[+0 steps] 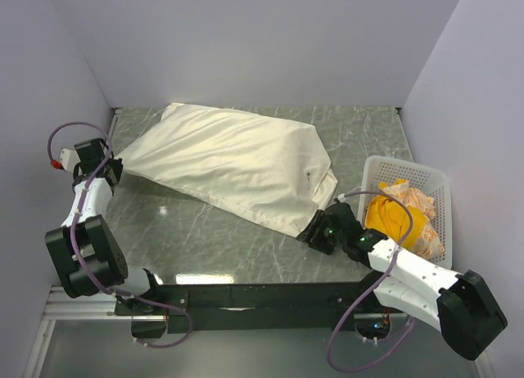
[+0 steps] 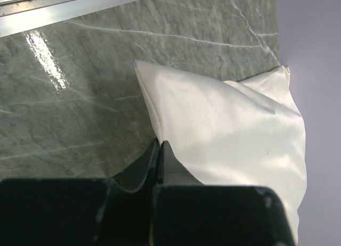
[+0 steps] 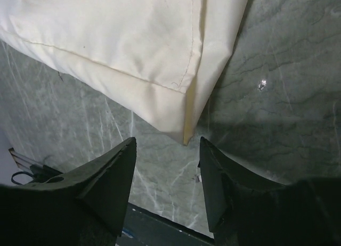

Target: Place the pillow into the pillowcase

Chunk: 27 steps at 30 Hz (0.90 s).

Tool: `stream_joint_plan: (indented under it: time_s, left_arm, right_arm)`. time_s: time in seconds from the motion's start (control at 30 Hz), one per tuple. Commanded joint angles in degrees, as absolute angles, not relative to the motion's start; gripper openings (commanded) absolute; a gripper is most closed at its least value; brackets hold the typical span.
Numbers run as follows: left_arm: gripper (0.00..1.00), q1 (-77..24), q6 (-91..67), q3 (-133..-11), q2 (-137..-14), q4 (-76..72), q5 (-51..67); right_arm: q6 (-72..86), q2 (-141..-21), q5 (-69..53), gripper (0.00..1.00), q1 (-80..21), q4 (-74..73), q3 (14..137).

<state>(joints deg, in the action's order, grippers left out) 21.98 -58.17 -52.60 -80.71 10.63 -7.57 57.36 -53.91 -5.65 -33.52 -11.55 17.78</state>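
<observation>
We identify the large, limp cream pillowcase [image 1: 237, 169] as thin woven cloth, wrinkled, with a faint satin sheen and stitched seams. The grey-green marble-patterned worktop [image 1: 205, 239] is smooth and glossy, with bright glare patches toward its near edge. At the worktop's right edge, the white lattice basket [image 1: 442, 200] looks like moulded, semi-matt plastic. The crumpled yellow-and-orange fabric [image 1: 397, 218] inside it is soft matt cloth. We read the right gripper [image 3: 166, 145] as matt black plastic with a fine grain. The silver rail [image 2: 53, 9] along the near edge is brushed metal.
</observation>
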Motion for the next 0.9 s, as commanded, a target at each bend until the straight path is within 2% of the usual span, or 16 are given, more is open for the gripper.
stream_joint_plan:
  time_s: [0.0,0.2,0.43,0.87]
  left_arm:
    - [0.01,22.59,-57.83,-53.7,-78.22,10.11,-8.53]
    - [0.01,22.59,-57.83,-53.7,-78.4,9.85,-7.91]
    - [0.01,22.76,-57.57,-54.93,-78.84,10.46,-7.47]
    - [0.01,22.94,-57.92,-55.55,-79.71,10.11,-6.59]
  right_arm:
    - [58.01,-52.57,-5.19,0.58,-33.84,-11.77,21.0]
    - [56.52,-44.48,3.42,0.57,-33.31,-18.37,22.15]
    - [52.74,-57.28,4.31,0.54,-32.61,-15.74,27.68]
    - [53.35,-65.21,3.16,0.56,-32.34,-10.55,27.6]
